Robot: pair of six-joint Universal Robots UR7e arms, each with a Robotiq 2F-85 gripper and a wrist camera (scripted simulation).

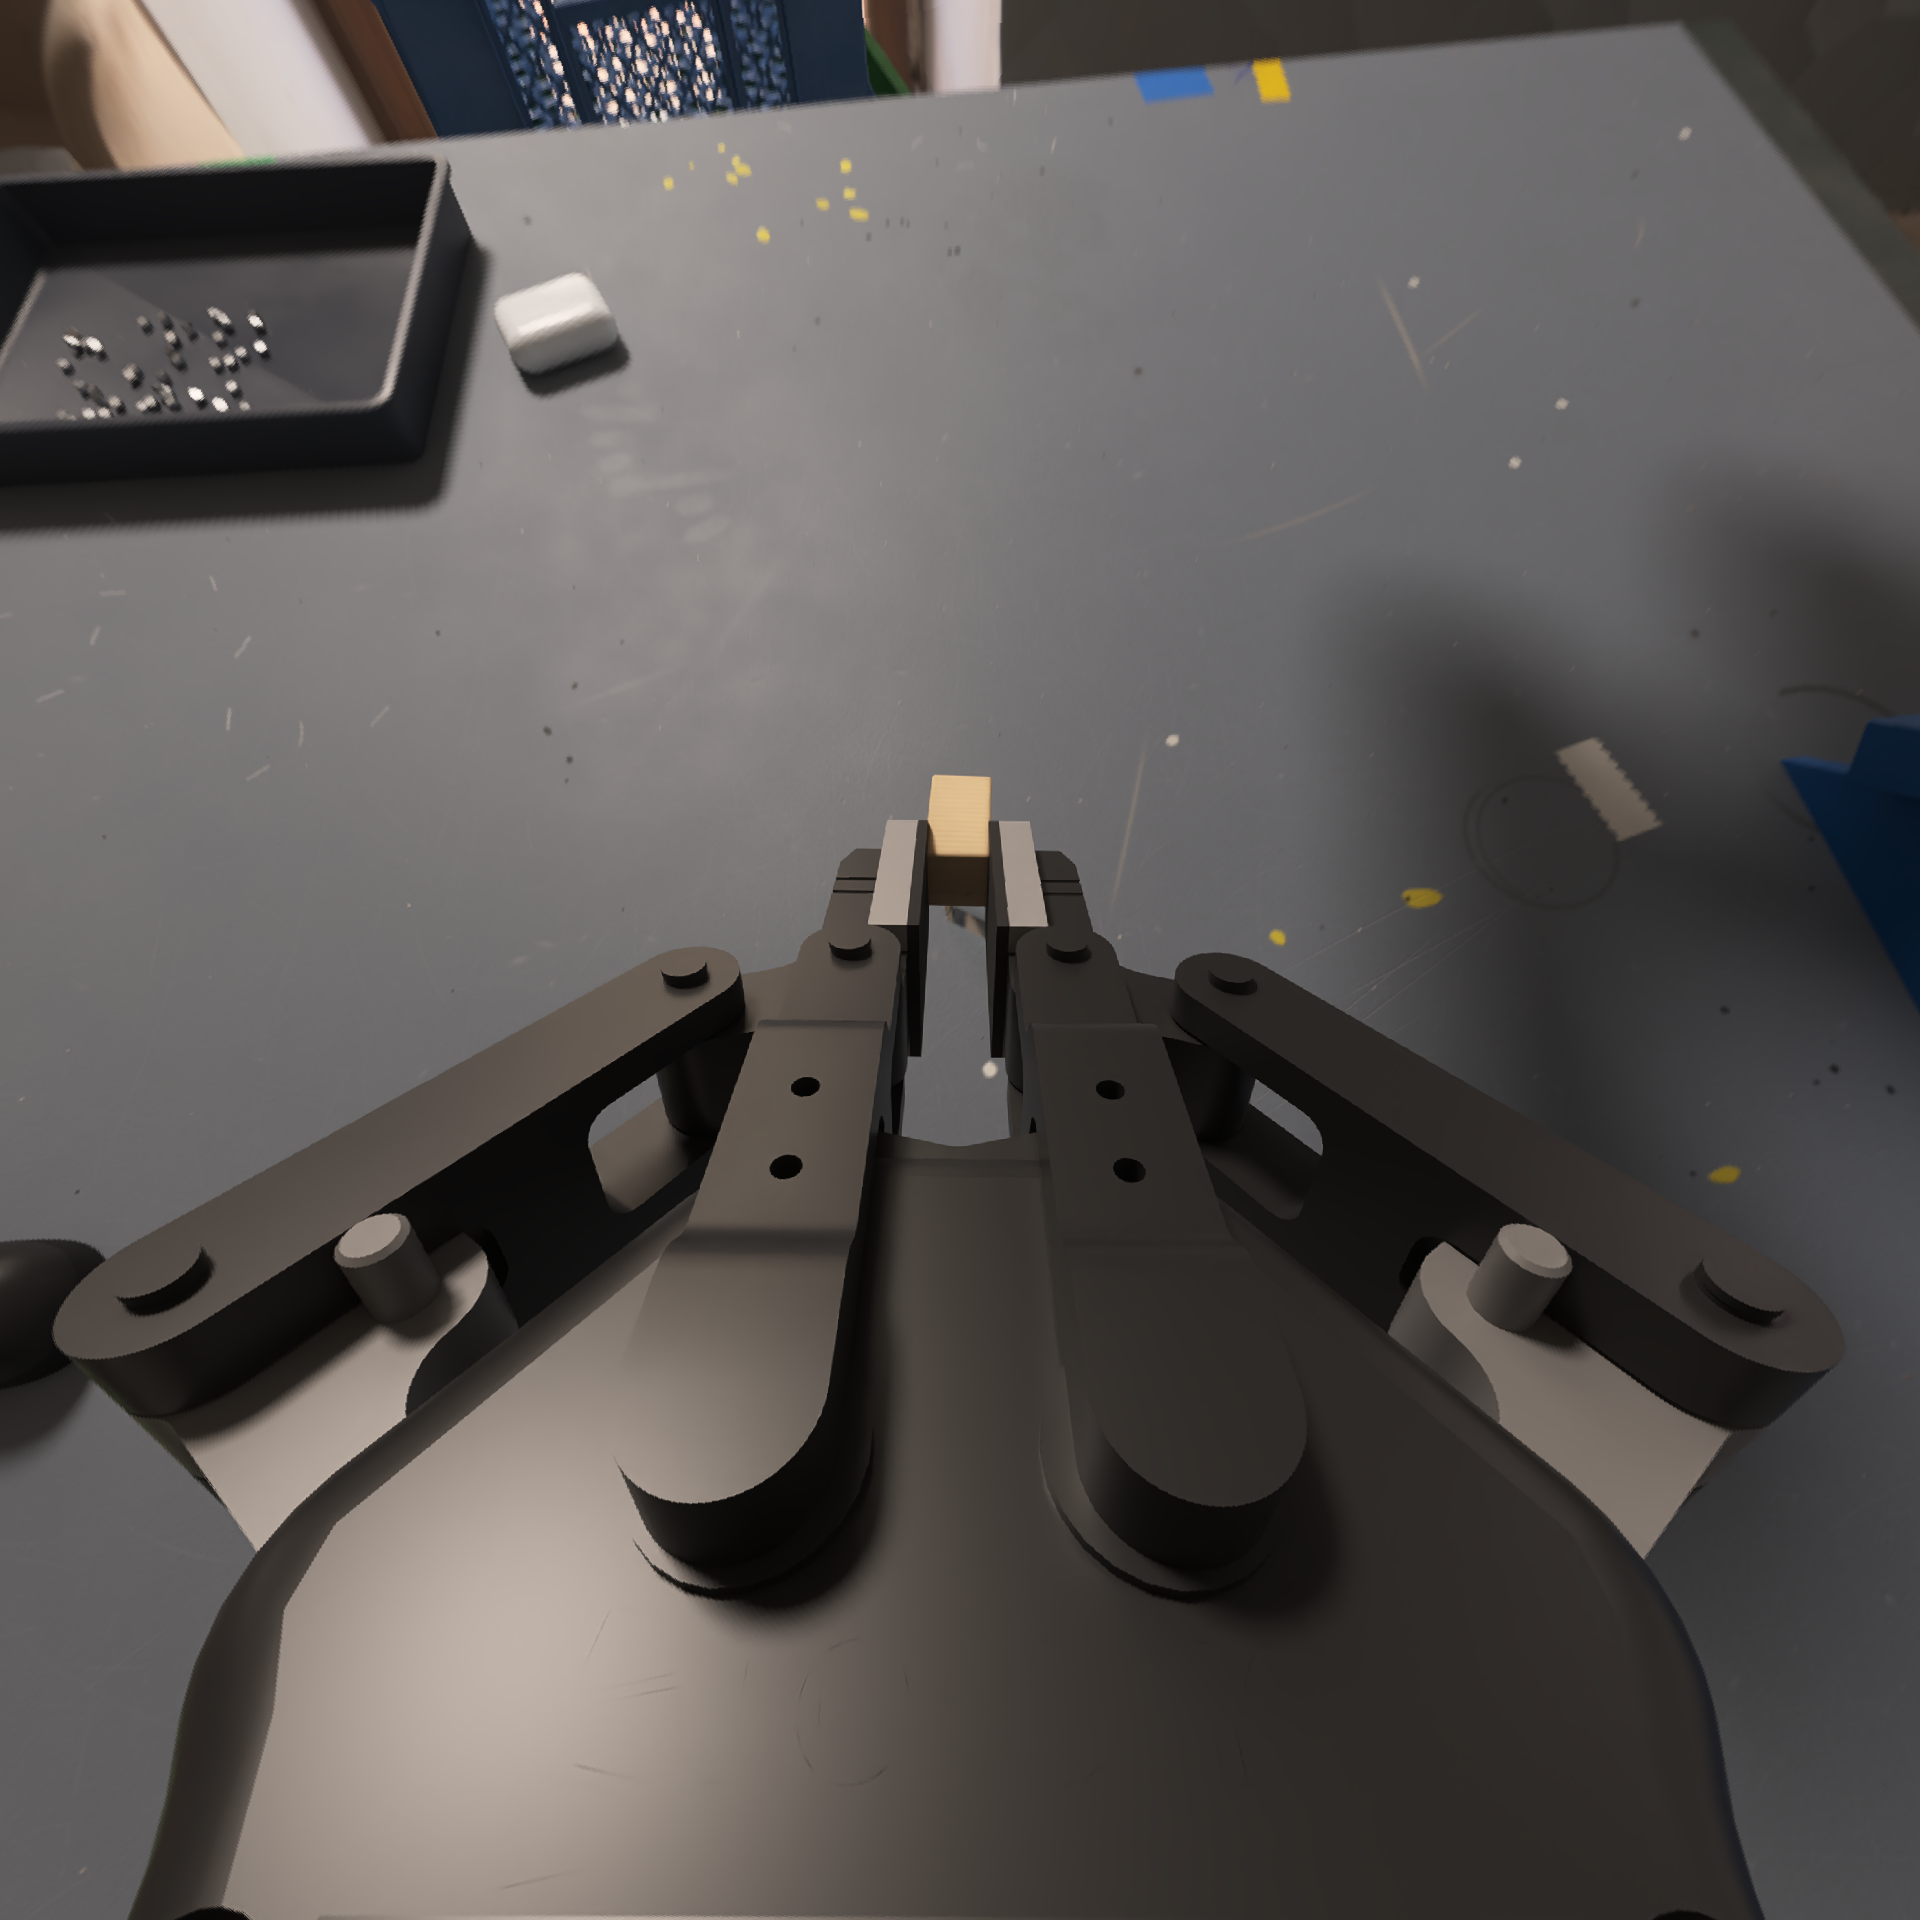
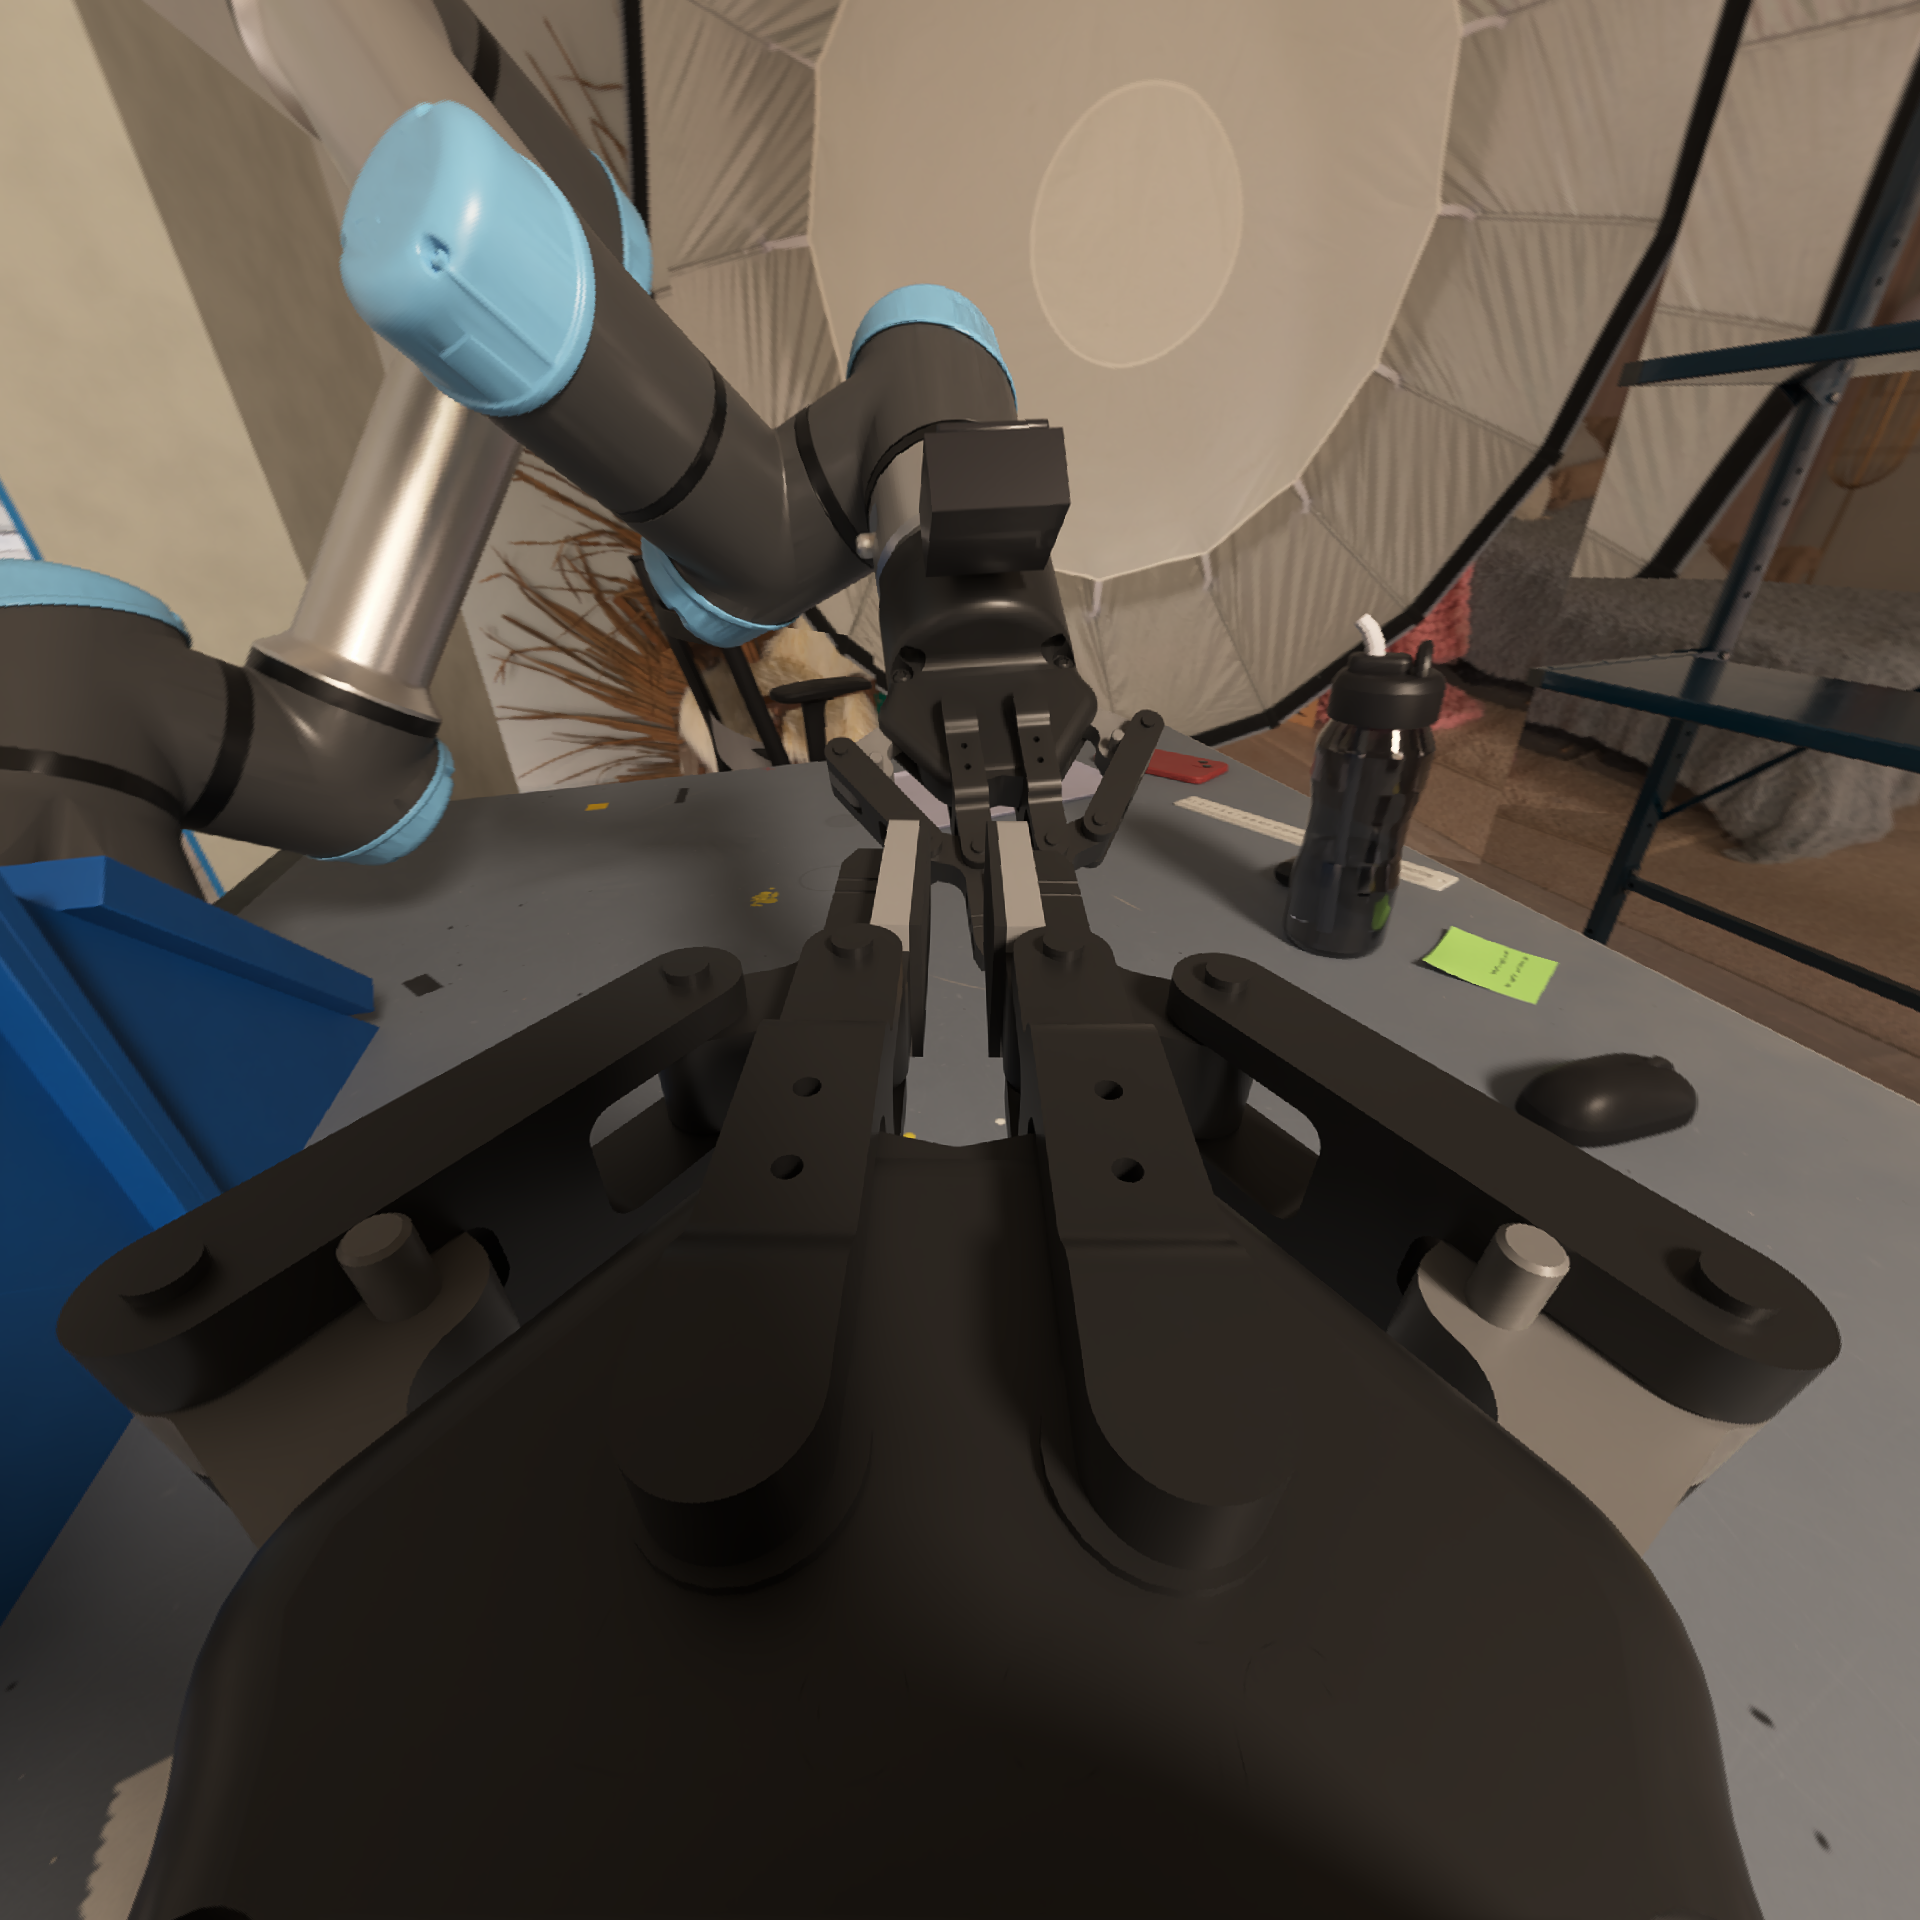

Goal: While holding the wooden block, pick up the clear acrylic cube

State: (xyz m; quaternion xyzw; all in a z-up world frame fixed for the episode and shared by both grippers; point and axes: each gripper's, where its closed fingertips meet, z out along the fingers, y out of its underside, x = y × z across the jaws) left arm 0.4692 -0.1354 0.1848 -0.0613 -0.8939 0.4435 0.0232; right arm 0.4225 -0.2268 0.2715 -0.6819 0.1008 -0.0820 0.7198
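Observation:
My left gripper [image 1: 958, 862] is shut on a small wooden block [image 1: 958, 816] and holds it above the grey table [image 1: 935, 468]. The block sticks out past the fingertips. My right gripper [image 2: 956, 868] is raised above the table. Its pads stand a narrow, block-wide gap apart, with nothing to be seen between them. The left arm [image 2: 582, 395] and its gripper body [image 2: 982, 717] face me just beyond my right fingertips. The wooden block is hidden in the right wrist view.
A black tray [image 1: 416, 312] of small metal parts and a white case [image 1: 556, 322] lie at the far left. A blue box [image 2: 125, 1091] stands to the left of my right gripper. A black bottle [image 2: 1361, 810], a green note [image 2: 1491, 964] and a black mouse [image 2: 1605, 1096] are on its right.

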